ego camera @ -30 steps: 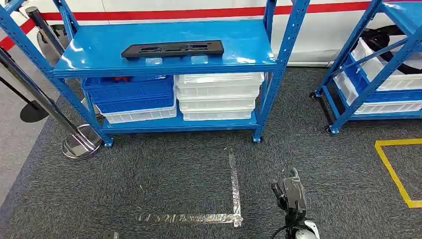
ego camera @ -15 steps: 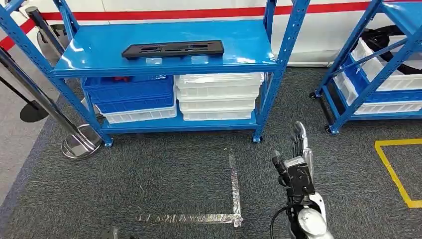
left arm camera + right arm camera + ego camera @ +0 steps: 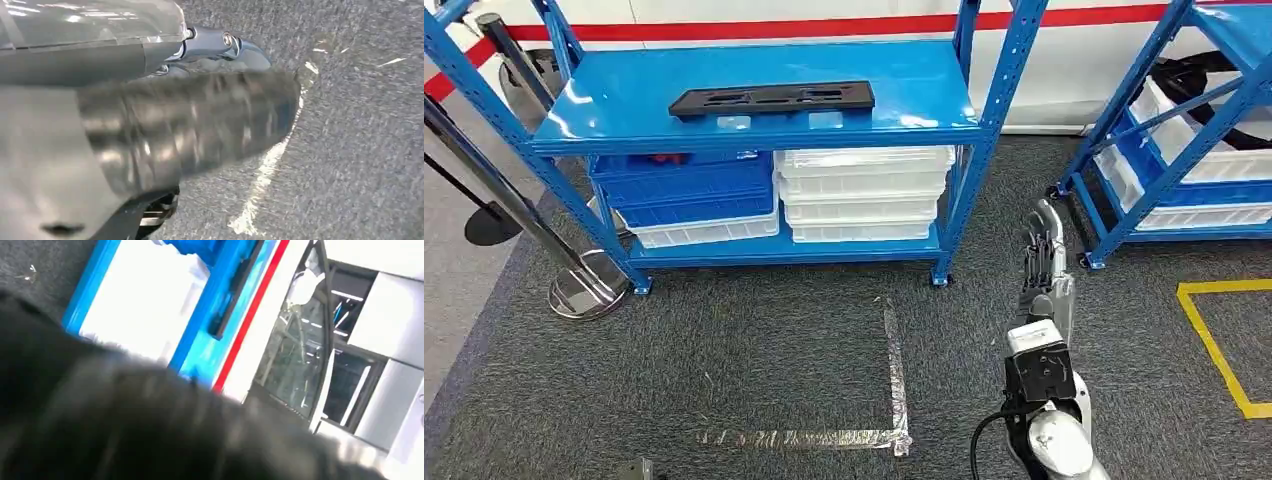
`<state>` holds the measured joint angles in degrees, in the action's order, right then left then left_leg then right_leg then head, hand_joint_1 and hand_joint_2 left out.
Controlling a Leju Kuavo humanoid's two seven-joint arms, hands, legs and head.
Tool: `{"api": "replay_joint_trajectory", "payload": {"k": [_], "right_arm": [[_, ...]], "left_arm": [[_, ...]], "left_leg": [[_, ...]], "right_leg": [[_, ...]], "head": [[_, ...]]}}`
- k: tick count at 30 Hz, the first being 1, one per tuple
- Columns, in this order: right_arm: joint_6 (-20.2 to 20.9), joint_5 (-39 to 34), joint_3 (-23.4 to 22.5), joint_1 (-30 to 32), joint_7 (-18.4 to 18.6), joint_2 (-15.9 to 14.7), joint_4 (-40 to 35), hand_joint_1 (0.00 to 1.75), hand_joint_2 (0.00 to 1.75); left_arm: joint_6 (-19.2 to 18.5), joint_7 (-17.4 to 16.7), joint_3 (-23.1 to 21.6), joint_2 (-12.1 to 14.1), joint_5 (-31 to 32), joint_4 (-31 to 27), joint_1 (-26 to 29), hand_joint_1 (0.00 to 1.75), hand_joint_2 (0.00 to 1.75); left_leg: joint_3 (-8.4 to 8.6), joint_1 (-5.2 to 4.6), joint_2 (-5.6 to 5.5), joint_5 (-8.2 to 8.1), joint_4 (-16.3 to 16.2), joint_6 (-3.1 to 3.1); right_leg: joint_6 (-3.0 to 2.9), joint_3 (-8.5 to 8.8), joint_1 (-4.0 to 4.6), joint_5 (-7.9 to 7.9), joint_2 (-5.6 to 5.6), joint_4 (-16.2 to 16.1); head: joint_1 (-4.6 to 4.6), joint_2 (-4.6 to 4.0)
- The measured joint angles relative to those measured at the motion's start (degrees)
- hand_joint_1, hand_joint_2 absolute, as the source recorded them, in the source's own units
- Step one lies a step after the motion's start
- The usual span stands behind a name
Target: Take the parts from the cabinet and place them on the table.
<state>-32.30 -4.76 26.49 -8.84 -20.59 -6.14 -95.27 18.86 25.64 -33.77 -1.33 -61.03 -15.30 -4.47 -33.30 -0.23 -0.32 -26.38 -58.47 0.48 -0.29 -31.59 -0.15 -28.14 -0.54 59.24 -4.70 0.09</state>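
Observation:
A long flat black part [image 3: 772, 98] lies on the top shelf of the blue cabinet [image 3: 754, 125]. My right hand [image 3: 1044, 262] is raised over the carpet to the right of the cabinet's front right post, its fingers stretched out straight and holding nothing. It is well below and to the right of the part. In the right wrist view the black part [image 3: 235, 295] lies on the blue shelf beyond a dark blur of my hand [image 3: 125, 425]. The left wrist view has my left hand [image 3: 150, 135] as a blurred grey shape over the carpet; how its fingers lie is unclear.
White bins [image 3: 864, 195] and blue bins [image 3: 689, 190] are stacked on the cabinet's lower shelf. A second blue rack [image 3: 1184, 160] with white bins stands at the right. A chrome barrier post [image 3: 584, 285] stands at the left. Silver tape [image 3: 894, 380] and yellow tape [image 3: 1214, 345] mark the carpet.
My right arm has lifted from the bottom edge of the head view, and the hand has risen toward the cabinet's right post with its fingers straightened. The part has not moved.

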Motion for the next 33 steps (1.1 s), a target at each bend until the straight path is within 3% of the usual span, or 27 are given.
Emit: {"api": "replay_joint_trajectory", "payload": {"k": [2, 3, 11, 12, 20, 24, 25, 26, 27, 29, 30, 31, 33], "right_arm": [[-0.13, 0.44, 0.70, -0.39, 0.26, 0.00, -0.39, 0.00, 0.00], [-0.11, 0.46, 0.94, -0.52, 0.39, 0.00, -0.59, 0.00, 1.75], [-1.83, 3.47, 2.58, -0.05, 0.15, 0.00, -2.36, 0.00, 1.75], [-2.06, 3.76, 2.91, 0.11, 0.15, 0.00, -2.51, 0.00, 0.00], [1.31, 4.41, 5.27, 0.50, 1.18, 0.00, -4.37, 0.00, 0.00], [3.19, 2.16, 5.55, 1.81, 0.02, -0.02, -6.56, 0.00, 0.00], [3.63, 1.86, 5.55, 2.08, -0.54, -0.07, -7.21, 0.00, 0.00], [4.00, 1.57, 5.57, 2.28, -1.05, -0.20, -7.43, 0.00, 0.00], [4.22, 1.38, 5.59, 2.28, -1.36, -0.24, -7.61, 0.00, 0.00], [4.72, 1.22, 5.77, 2.65, -1.51, -0.35, -7.76, 0.00, 0.00], [4.94, 1.20, 5.83, 2.88, -1.49, -0.37, -7.82, 0.00, 0.00], [5.05, 1.31, 5.92, 2.97, -1.44, -0.39, -7.91, 0.00, 0.00], [5.05, 1.88, 6.07, 2.89, -0.86, -0.50, -7.98, 0.00, 0.00]], "left_arm": [[0.09, -0.98, -0.39, 0.13, 0.00, 0.15, -0.01, 0.00, 0.00], [0.09, -1.13, -0.44, 0.20, 0.02, 0.22, -0.01, 0.00, 0.00], [-0.59, 0.15, -1.33, 1.01, -0.15, 0.61, -0.17, 0.00, 0.00], [-0.74, 0.40, -1.35, 1.09, -0.17, 0.66, -0.19, 0.00, 0.00], [-0.90, 0.42, -1.46, 2.36, 0.04, 1.14, -0.36, 0.00, 0.00], [0.37, -0.48, -1.49, 3.02, 0.31, 1.33, -0.41, 0.00, 0.00], [0.50, -0.79, -1.55, 3.02, 0.42, 1.33, -0.41, 0.00, 0.00], [0.57, -0.81, -1.73, 3.02, 0.50, 1.33, -0.46, 0.00, 0.00], [0.72, -0.87, -2.05, 3.04, 0.59, 1.33, -0.53, 0.00, 0.00], [1.02, -0.74, -2.36, 3.10, 0.79, 1.33, -0.59, 0.00, 0.00], [1.16, -0.63, -2.45, 3.13, 0.94, 1.33, -0.60, 0.00, 0.00], [1.29, -0.39, -2.60, 3.13, 1.07, 1.33, -0.59, 0.00, 0.00], [1.53, -0.08, -3.34, 3.13, 1.42, 1.33, -0.59, 0.00, 0.00]], "left_leg": [[0.00, 0.00, 0.00, 0.00, -0.01, 0.00], [0.00, 0.00, 0.00, 0.00, -0.01, 0.00], [-0.03, -0.02, -0.01, -0.02, -0.06, 0.01], [-0.03, -0.03, -0.01, -0.02, -0.06, 0.02], [-0.14, -0.20, 0.00, -0.24, -0.45, 0.36], [-0.17, -0.28, -0.01, -0.05, 0.08, 1.06], [0.73, 0.75, 0.09, 0.64, 1.43, 1.39], [1.31, 0.56, 0.07, 0.82, 2.19, 1.48], [1.43, 0.68, 0.17, 0.92, 2.33, 1.65], [1.37, 0.73, 0.13, 0.86, 2.26, 1.63], [1.37, 0.74, 0.08, 0.77, 2.21, 1.61], [1.38, 0.84, -0.04, 0.69, 2.08, 1.51], [1.40, 1.39, -0.34, 0.15, 1.37, 0.89]], "right_leg": [[0.00, 0.00, 0.00, 0.00, 0.00, 0.00], [0.00, -0.01, 0.00, 0.00, 0.00, 0.00], [0.00, -0.03, -0.04, 0.00, 0.00, 0.00], [0.00, -0.03, -0.04, 0.00, -0.01, 0.00], [0.17, -0.03, -0.25, 0.05, 0.00, 0.00], [0.83, 0.14, -0.27, 0.21, -0.05, -0.47], [1.03, -0.01, -0.13, -0.18, 0.08, -0.30], [1.42, -0.38, -0.03, -1.05, 0.34, 1.05], [1.52, -1.97, -0.10, -2.91, 0.46, 4.33], [1.96, -6.65, -0.56, -6.31, 0.44, 13.13], [2.15, -8.22, -0.85, -6.48, 0.44, 15.54], [2.35, -8.43, -1.07, -5.36, 0.43, 15.23], [2.78, -5.29, -1.54, -0.11, 0.43, 7.71]], "head": [[0.00, 0.00], [-0.02, 0.00], [0.00, 0.00], [0.00, 0.00], [-0.04, 0.00], [-0.07, 0.00], [-0.06, 0.00], [0.20, 0.00], [0.53, 0.00], [0.50, 0.00], [0.42, 0.00], [0.48, 0.00], [0.48, 0.00]]}}
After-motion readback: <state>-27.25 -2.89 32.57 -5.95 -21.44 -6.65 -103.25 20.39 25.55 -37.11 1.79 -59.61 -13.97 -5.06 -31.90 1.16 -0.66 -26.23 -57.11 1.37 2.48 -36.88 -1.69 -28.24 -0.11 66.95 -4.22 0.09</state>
